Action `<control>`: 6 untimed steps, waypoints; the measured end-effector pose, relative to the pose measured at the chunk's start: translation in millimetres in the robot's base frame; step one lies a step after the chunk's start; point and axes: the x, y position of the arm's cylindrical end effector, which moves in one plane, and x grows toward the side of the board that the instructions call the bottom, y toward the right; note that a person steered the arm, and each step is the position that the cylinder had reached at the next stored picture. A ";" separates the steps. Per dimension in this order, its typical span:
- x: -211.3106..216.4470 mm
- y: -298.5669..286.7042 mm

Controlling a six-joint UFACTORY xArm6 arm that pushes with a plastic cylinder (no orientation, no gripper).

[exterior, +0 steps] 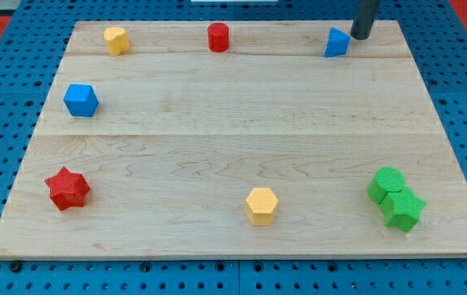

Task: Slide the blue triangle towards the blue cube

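The blue triangle point(337, 43) sits near the view's top right of the wooden board point(242, 156). The blue cube point(80, 100) sits at the view's left, below the top edge. My tip point(360, 36) is at the view's top right, just to the right of the blue triangle and close to it; I cannot tell whether it touches. The rod runs up out of the view's top edge.
A yellow block point(116, 39) and a red cylinder point(218, 37) stand along the view's top. A red star point(67, 188) is at bottom left, a yellow hexagon point(261, 205) at bottom centre, a green cylinder point(387, 183) and a green star point(403, 209) touching at bottom right.
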 end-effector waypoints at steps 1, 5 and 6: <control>41.8 -65.8; -3.4 -57.3; 48.0 -158.6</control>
